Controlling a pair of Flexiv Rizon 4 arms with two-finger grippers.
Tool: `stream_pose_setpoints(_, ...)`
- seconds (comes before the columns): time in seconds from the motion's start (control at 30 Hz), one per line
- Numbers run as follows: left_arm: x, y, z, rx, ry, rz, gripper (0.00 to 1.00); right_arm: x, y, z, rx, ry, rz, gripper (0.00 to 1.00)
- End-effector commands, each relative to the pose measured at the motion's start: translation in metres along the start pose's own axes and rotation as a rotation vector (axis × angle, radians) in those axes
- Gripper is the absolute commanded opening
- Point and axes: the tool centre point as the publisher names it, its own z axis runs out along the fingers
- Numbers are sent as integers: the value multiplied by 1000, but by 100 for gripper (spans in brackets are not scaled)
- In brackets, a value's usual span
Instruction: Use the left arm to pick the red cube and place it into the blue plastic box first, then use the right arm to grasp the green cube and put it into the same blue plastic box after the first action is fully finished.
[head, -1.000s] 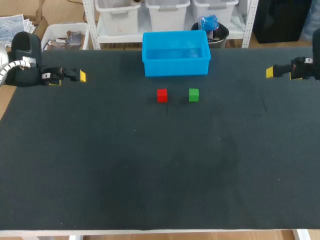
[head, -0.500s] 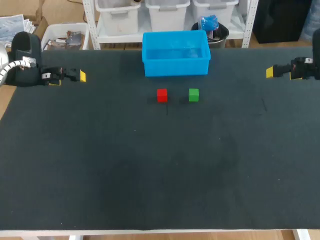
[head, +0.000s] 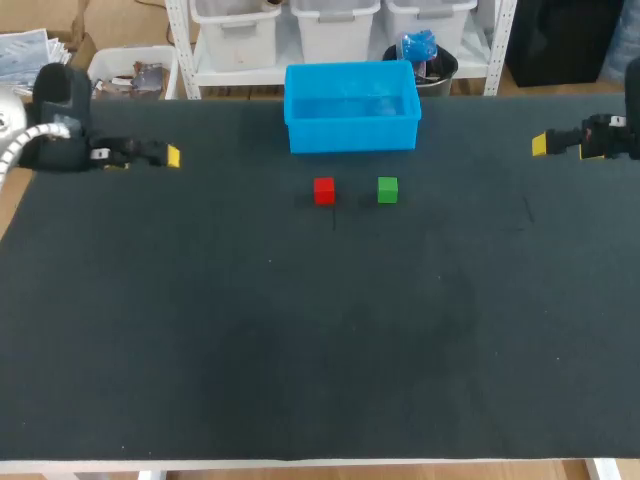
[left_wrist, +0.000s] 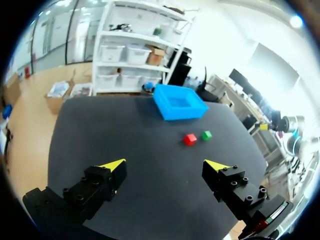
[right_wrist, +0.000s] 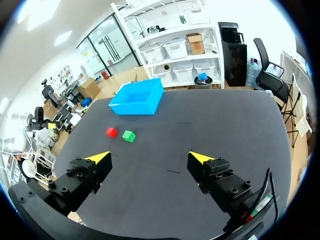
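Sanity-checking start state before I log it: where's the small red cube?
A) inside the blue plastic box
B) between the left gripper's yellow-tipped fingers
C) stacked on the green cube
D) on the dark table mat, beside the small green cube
D: the small red cube rests on the dark table mat, side by side with the small green cube but apart from it, in front of the blue plastic box.

1 table (head: 300, 340) holds 3 loose things: 1 red cube (head: 324, 190), 1 green cube (head: 388, 189) and 1 blue plastic box (head: 350, 135), so 2 cubes and 1 container. There are 2 grippers, the left gripper (left_wrist: 165, 165) and the right gripper (right_wrist: 150, 157). Each shows 2 yellow tips, 4 tips altogether.
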Motion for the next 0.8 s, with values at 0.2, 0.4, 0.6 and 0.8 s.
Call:
stream_pose_setpoints(0.2, -31, -61, 53, -169, 142, 32, 100, 0, 0, 0, -2, 1, -1, 100)
stream_pose_setpoints(0.4, -32, -69, 61, -151, 153, 24, 100, 0, 0, 0, -2, 1, -1, 100)
stream_pose_setpoints(0.6, -32, -69, 61, -151, 153, 24, 100, 0, 0, 0, -2, 1, -1, 100)
stream_pose_setpoints(0.8, -32, -69, 61, -151, 153, 24, 100, 0, 0, 0, -2, 1, -1, 100)
